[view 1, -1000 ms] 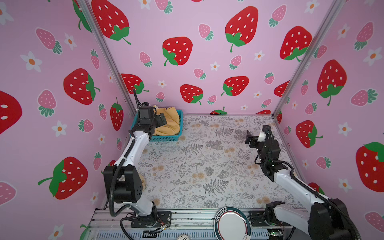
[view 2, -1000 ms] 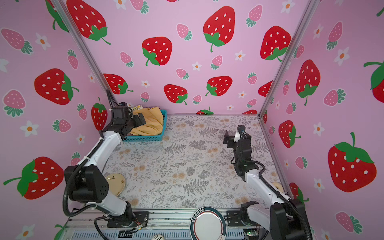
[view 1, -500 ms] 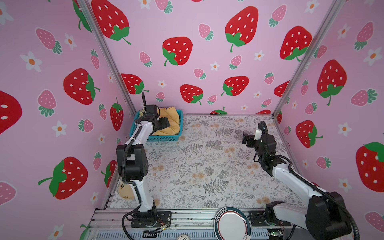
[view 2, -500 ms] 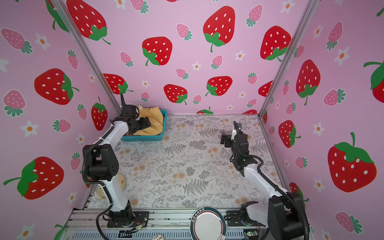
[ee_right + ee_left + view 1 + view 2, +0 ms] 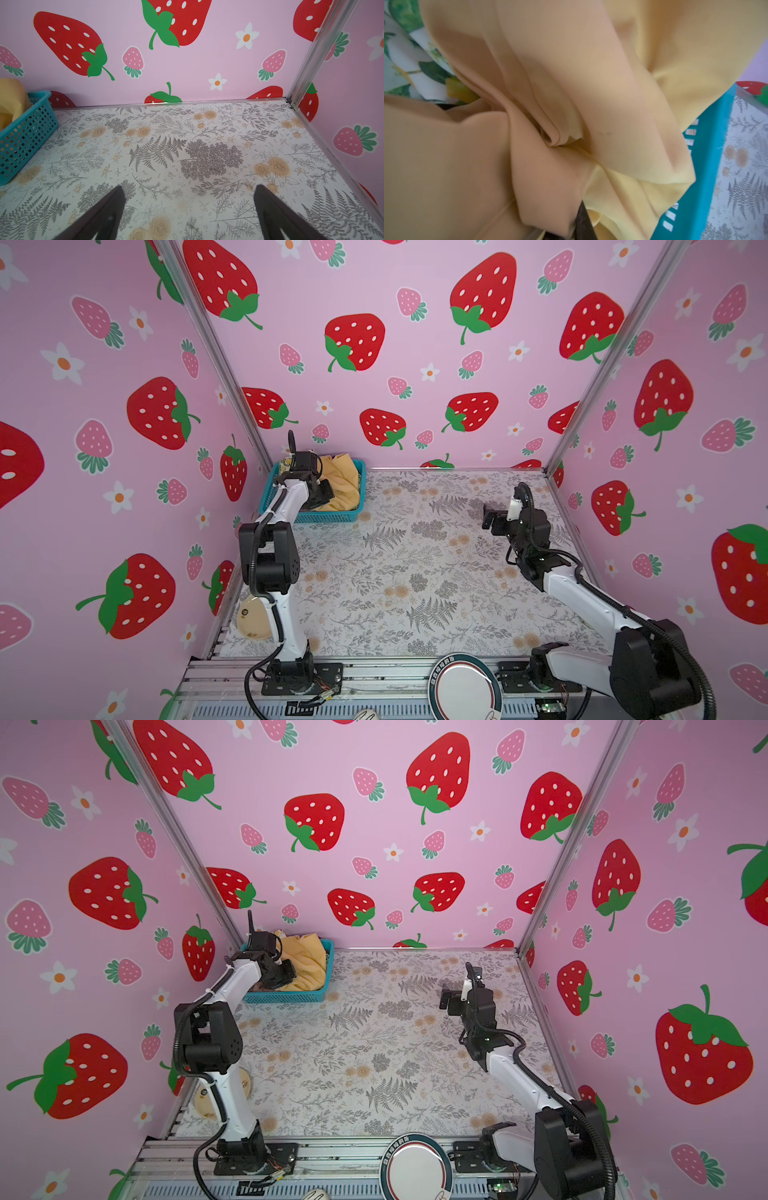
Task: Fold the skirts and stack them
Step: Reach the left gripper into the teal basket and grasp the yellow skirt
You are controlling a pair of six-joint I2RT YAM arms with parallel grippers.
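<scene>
Working inside pink strawberry-print walls, over a fern-and-flower tabletop. Barely starting on the task, by the look of it: showing no skirt spread, folded or stacked anywhere on that surface, and leaving all the folding and stacking to do. Reaching the left gripper down into the teal basket, jaws drawn narrow, apparently pinching a gathered fold of the mustard-yellow skirt. Bunching that cloth tight around the fingers in the left wrist view. Keeping the skirt heaped inside the basket, rising above the rim just beyond the gripper. Showing the lemon-print skirt tucked just beside the pinched fold, partly under the mustard cloth. Not showing the plaid skirt clearly; possibly lying beneath the gripper, but too hidden to tell. Hanging the right gripper wide and empty above the tabletop, well apart from the basket. Probably calling next for lifting the mustard cloth out onto the surface between both grippers.
</scene>
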